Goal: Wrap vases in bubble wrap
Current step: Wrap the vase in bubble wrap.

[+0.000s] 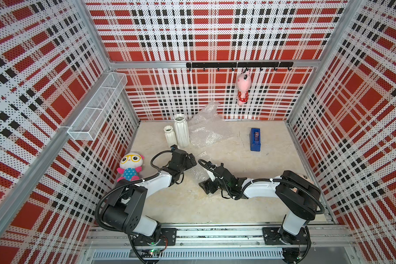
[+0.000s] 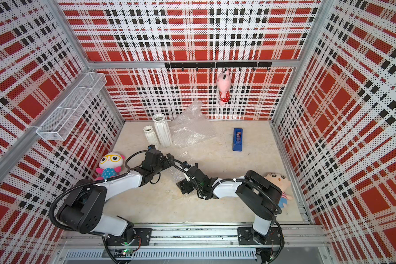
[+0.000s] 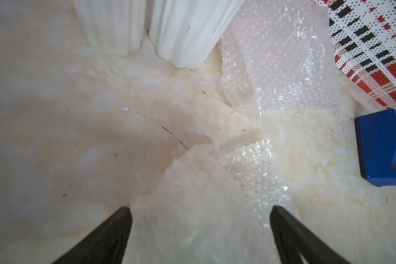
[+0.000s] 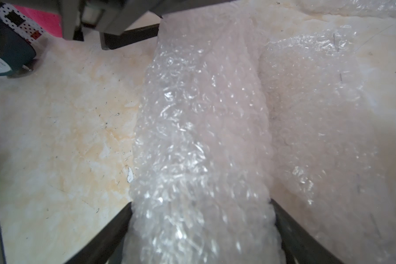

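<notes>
right wrist view: the right gripper [image 4: 201,203] clamps the bubble wrap roll [image 4: 201,128], both jaws pressed to its sides. its far end lies loose between the spread jaws of the left gripper [image 3: 200,209], near the middle of the surface [image 4: 62,141].

The left arm [image 1: 160,180] and right arm [image 1: 258,189] are white-shelled with bulky black joint housings [image 1: 121,214]; black corrugated cables [image 1: 96,209] loop along both. Black screwed base plates [image 1: 168,235] sit at six o'clock. The left pincer [image 3: 200,203] and right pincer [image 4: 201,202] have dark, tapering fingers [image 3: 110,233].
</notes>
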### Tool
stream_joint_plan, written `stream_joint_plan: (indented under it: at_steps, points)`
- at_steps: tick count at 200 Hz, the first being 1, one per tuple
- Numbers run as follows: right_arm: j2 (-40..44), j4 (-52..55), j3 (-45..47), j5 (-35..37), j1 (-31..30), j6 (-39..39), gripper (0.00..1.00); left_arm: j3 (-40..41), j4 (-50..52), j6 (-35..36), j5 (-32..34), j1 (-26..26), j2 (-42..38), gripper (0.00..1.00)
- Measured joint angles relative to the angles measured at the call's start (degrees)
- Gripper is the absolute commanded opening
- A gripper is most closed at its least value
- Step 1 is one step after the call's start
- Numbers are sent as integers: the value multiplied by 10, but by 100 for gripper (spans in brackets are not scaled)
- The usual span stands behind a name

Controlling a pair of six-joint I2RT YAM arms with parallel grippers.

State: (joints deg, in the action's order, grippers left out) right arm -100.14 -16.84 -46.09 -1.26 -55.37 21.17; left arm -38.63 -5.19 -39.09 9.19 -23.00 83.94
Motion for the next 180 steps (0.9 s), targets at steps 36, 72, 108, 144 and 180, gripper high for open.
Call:
stream_joint_plan:
  at_steps: [36, 72, 108, 144, 180]
  points:
    - [0, -17, 8, -27, 12, 23, 78, -3, 19, 1, 33, -31, -27, 99]
    - [-1, -42, 20, -52, 25, 46, 79, -3, 31, 1, 42, -46, -15, 98]
    - [-2, -58, 29, -69, 34, 62, 81, -19, 37, 4, 41, -49, 37, 93]
    - [-2, -57, 29, -66, 35, 68, 89, -43, 38, 5, 46, -55, 79, 88]
    - [0, -40, 28, -55, 34, 52, 97, -47, 38, 5, 55, -59, 83, 88]
